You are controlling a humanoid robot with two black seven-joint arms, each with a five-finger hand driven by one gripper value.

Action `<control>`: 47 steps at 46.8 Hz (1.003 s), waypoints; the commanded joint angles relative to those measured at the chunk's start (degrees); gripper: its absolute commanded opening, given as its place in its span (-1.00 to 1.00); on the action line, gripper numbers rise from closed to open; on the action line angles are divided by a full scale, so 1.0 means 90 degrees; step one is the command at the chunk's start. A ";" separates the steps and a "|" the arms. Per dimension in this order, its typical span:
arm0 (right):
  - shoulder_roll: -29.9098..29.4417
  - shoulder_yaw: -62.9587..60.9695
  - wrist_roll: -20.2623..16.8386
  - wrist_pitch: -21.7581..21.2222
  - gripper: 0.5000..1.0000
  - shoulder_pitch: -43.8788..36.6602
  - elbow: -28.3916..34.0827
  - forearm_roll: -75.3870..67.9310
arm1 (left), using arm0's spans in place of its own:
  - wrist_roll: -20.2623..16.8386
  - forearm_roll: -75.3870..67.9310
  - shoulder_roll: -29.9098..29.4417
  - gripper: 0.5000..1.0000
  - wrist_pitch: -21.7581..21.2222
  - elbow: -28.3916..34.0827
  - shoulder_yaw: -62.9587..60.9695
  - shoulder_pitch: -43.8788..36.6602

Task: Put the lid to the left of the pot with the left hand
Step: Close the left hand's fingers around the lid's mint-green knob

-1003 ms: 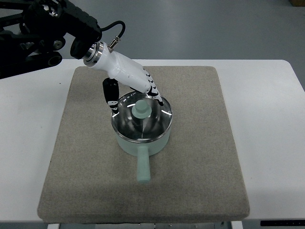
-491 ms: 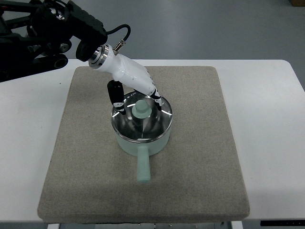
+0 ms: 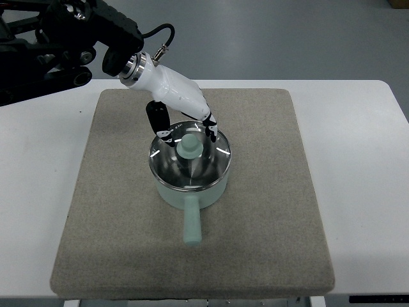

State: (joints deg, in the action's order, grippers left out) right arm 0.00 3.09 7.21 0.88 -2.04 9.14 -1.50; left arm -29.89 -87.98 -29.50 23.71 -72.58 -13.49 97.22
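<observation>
The lid (image 3: 190, 160) sits on the pot (image 3: 192, 185) mid-frame; I see my left hand (image 3: 185, 125) reaching from upper left, fingers spread either side of the knob (image 3: 190, 145), seemingly grasping nothing.

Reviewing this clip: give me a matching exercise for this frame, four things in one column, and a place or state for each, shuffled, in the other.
Things:
1. lid knob
2. pot handle
3. left robot hand
4. grey mat

Places or states:
A. spread flat on the white table, under the pot
B. points toward the picture's bottom edge
C. at the middle of the glass lid, which sits on the pot
D. at the lid's far rim, fingers beside the knob

Pairs: 1-C, 2-B, 3-D, 4-A
</observation>
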 commanded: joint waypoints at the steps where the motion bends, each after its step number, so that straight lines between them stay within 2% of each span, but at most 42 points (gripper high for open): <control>1: 0.0000 -0.0001 0.0009 0.0000 0.69 -0.0008 0.0000 0.0001 | 0.0000 -0.0010 -0.0004 0.36 0.0022 -0.0001 -0.0024 -0.0001; 7: 0.0000 0.0009 0.0000 0.0000 0.69 0.0002 0.0000 0.0001 | -0.0009 -0.0020 -0.0004 0.48 0.0041 0.0008 -0.0024 -0.0011; 9: 0.0000 -0.0001 0.0000 0.0000 0.69 0.0002 0.0000 0.0001 | -0.0019 -0.0020 -0.0004 0.68 0.0051 -0.0001 -0.0024 -0.0021; 12: 0.0000 0.0008 0.0000 0.0000 0.69 -0.0007 0.0000 0.0001 | -0.0029 -0.0020 -0.0014 0.86 0.0071 -0.0011 -0.0034 -0.0041; 21: 0.0000 -0.0001 0.0000 0.0000 0.69 0.0002 0.0000 0.0001 | -0.0029 -0.0010 -0.0014 0.87 0.0188 -0.0002 -0.0024 -0.0041; 43: 0.0000 0.0008 0.0000 0.0000 0.69 0.0002 0.0000 0.0001 | -0.0019 0.0029 -0.0023 0.85 0.0041 0.0008 0.0112 -0.0148; 47: 0.0000 -0.0001 0.0000 0.0000 0.69 -0.0007 0.0000 0.0001 | -0.0019 0.0029 -0.0023 0.80 0.0041 0.0008 0.0112 -0.0177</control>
State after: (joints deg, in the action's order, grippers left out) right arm 0.00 3.09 7.21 0.88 -2.03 9.14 -1.50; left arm -30.06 -87.71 -29.77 24.08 -72.45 -12.53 95.79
